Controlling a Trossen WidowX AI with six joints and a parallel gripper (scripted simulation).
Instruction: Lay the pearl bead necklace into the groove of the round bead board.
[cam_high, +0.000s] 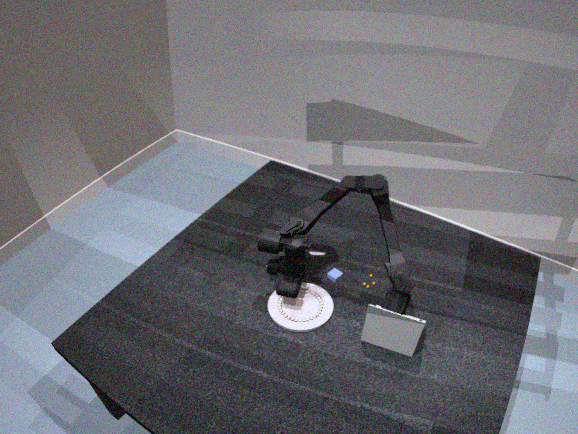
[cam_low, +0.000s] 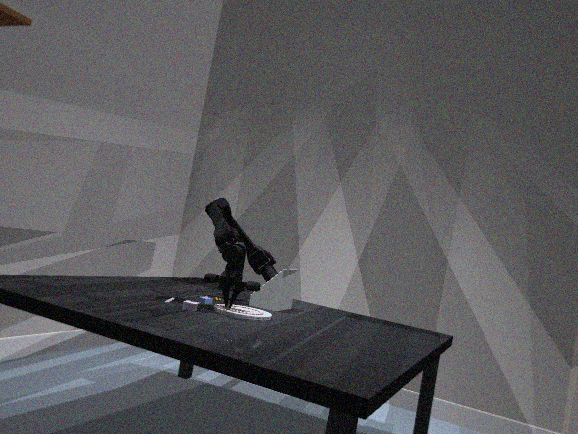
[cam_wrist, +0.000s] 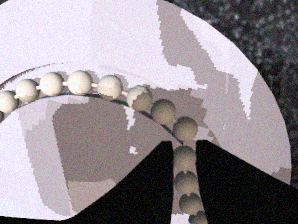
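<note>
The pearl bead necklace (cam_high: 301, 321) (cam_wrist: 80, 82) lies as a ring on the white round bead board (cam_high: 327, 314) (cam_low: 267, 316) (cam_wrist: 262, 140). In the wrist view its beads run along the curved groove line; whether every bead sits down in the groove cannot be told. My gripper (cam_low: 229, 306) (cam_wrist: 183, 151) points down at the board, low over its near-arm side. Its fingers are nearly together, with several beads in the narrow gap between them, so it is shut on the necklace. In the top view the gripper's body hides the fingertips and part of the ring.
A grey upright panel (cam_high: 392, 331) (cam_low: 277, 294) stands beside the arm's base. A small blue block (cam_high: 335, 274) (cam_low: 206, 300) and a cluster of small orange dots (cam_high: 368, 286) lie near the board. A white strip (cam_high: 316, 253) (cam_low: 170, 300) lies behind the gripper. A white block (cam_low: 190, 305) shows in the exterior view.
</note>
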